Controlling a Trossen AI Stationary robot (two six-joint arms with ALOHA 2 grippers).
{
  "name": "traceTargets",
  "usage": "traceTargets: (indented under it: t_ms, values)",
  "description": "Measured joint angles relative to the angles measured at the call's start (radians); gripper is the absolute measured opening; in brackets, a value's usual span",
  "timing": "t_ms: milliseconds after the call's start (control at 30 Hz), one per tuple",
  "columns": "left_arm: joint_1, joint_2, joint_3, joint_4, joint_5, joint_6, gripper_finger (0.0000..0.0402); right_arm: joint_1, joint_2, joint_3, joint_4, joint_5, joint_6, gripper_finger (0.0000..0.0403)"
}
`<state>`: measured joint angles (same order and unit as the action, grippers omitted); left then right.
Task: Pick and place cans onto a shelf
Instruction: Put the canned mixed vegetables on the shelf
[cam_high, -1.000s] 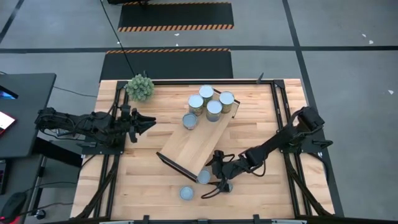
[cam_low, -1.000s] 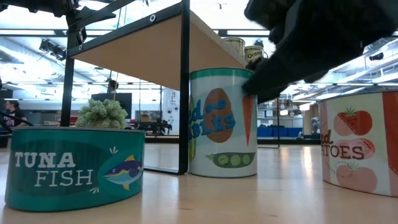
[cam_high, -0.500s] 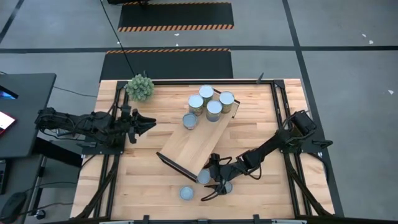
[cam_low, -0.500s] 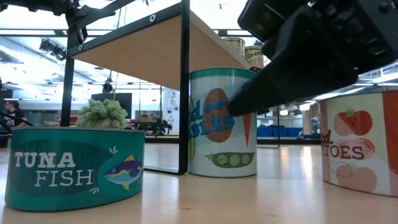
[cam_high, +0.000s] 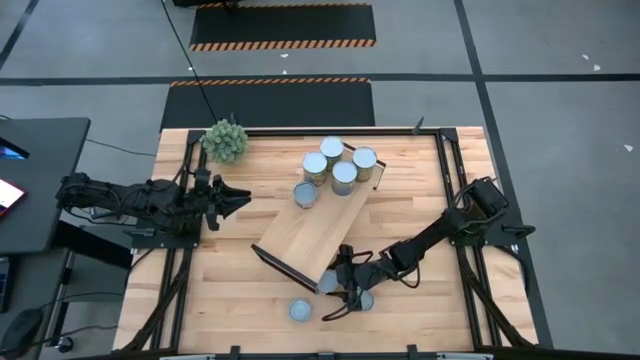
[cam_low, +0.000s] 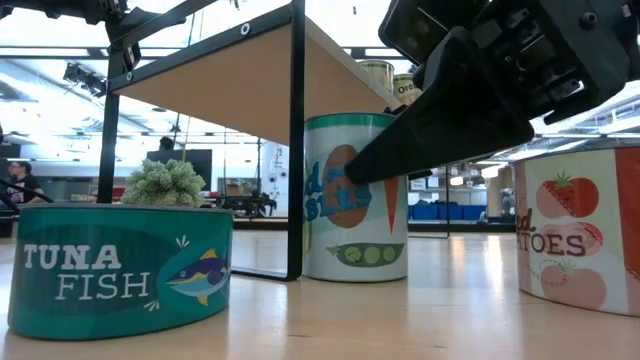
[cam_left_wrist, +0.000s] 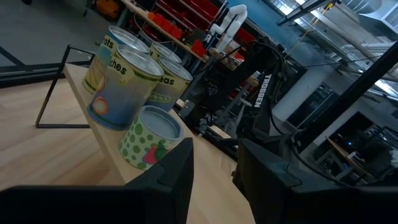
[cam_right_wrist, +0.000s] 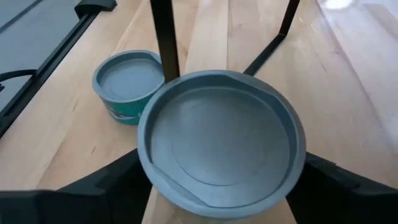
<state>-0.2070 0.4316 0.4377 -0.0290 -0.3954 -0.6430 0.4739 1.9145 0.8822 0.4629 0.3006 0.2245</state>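
The shelf (cam_high: 315, 225) is a light-wood board on dark legs in the table's middle. Several cans stand on its far end (cam_high: 340, 165), and they also show in the left wrist view (cam_left_wrist: 134, 81). A vegetable can (cam_high: 327, 284) stands on the table by the shelf's near end. My right gripper (cam_high: 337, 289) is open, one finger on either side of that can's top (cam_right_wrist: 221, 143). A flat tuna can (cam_high: 300, 311) and a tomato can (cam_low: 580, 235) stand on the table close by. My left gripper (cam_high: 240, 200) is open and empty, left of the shelf. My right gripper comes slanting down from the table's right side, its fingers (cam_right_wrist: 121, 180) close beside the rim of the vegetable can's top (cam_right_wrist: 149, 155). I cannot tell whether they touch it. The can stands upright on the table (cam_low: 355, 195).
A green bushy plant (cam_high: 226, 140) stands at the table's far left corner. The shelf's dark leg (cam_low: 296, 150) stands just beside the vegetable can. Dark rails run along the table's left and right sides. Bare wood lies at the near left.
My right gripper has moved only a little and now has its fingers on either side of the vegetable can. In the low view its finger has come down across that can's front.
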Motion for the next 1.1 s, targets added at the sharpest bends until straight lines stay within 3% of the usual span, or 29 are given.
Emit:
traceTargets:
  t_ms: [233,600,833,1100]
  values:
    - [0.0,0.0,0.0,0.0,0.0,0.0,0.0133,0.0,-0.022,0.0,-0.026,-0.014,0.006,0.0293]
    - [0.0,0.0,0.0,0.001,0.0,0.0,0.0133,0.0,-0.167,-0.037,-0.233,-0.032,-0.001,0.0293]
    - [0.0,0.0,0.0,0.002,0.0,0.0,0.0133,0.001,-0.37,-0.143,-0.343,-0.081,0.053,0.0293]
    - [0.0,0.0,0.0,0.033,-0.004,-0.006,0.0133,-0.021,-0.64,-0.086,-0.697,-0.096,0.044,0.0292]
